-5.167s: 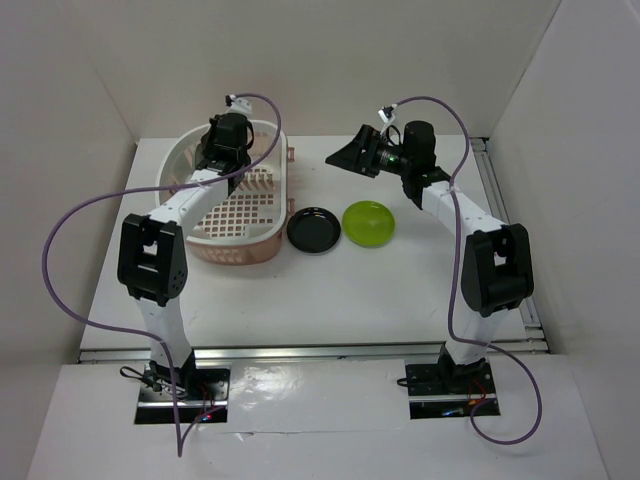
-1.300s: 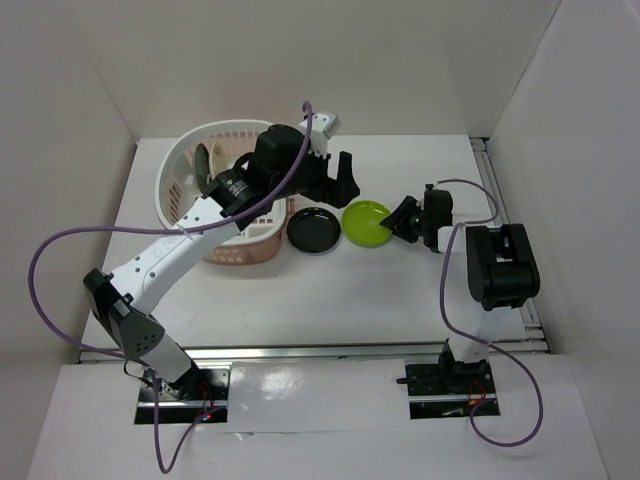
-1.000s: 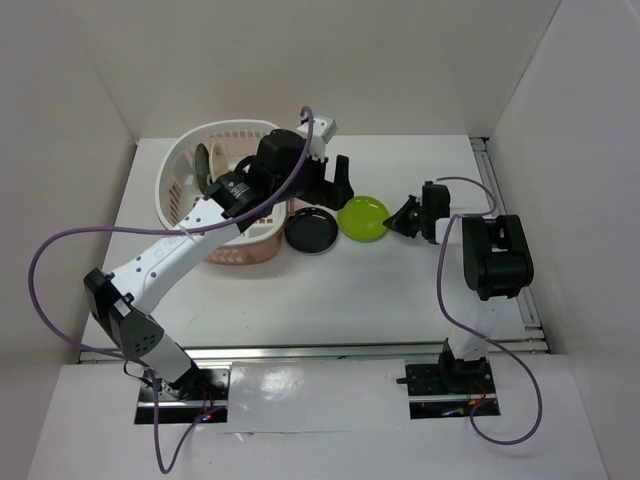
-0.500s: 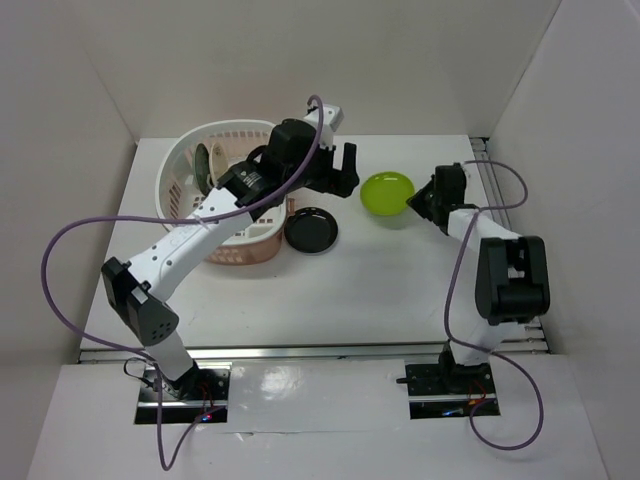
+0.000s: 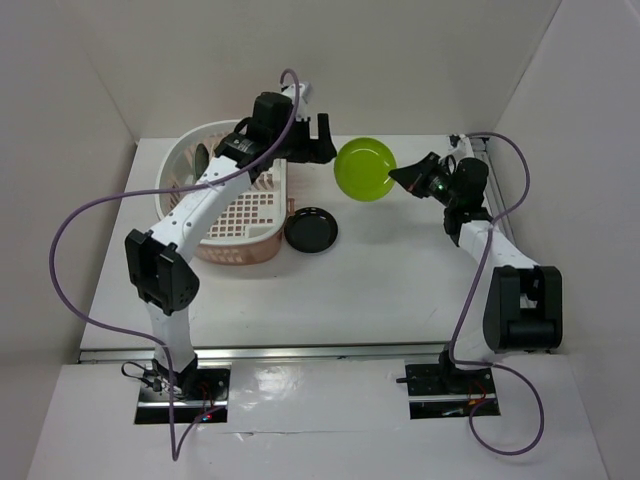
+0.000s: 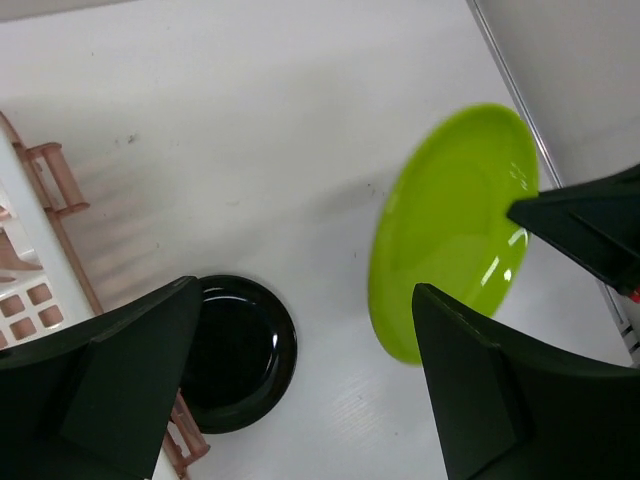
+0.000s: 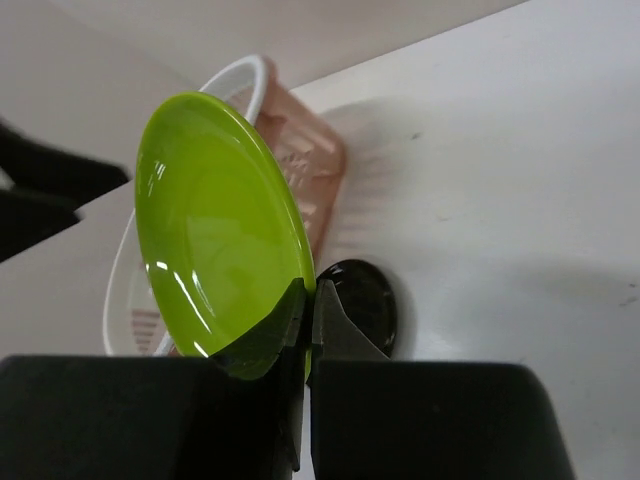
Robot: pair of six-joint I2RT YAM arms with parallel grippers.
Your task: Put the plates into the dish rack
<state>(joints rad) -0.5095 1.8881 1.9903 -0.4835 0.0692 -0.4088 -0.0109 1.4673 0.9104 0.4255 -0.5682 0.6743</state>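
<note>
Lime green plate [image 5: 364, 170]: raised off the desk [image 5: 380, 280] in the last second, now tilted at far centre, rim clenched in right jaws. Left jaws released wide just left of it, by the dish rack [image 5: 240, 250]; handover likely next. Black plate [image 5: 311, 230] still on desk.

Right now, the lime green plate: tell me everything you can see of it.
The lime green plate is small, round and glossy, a shallow dish with a raised rim, plain all over; material unclear. It is lifted off the table, tipped only partway, right of the dish rack. The fingers of the right gripper are shut on its rim. The open left gripper sits close on its other side, apparently not touching.
</note>
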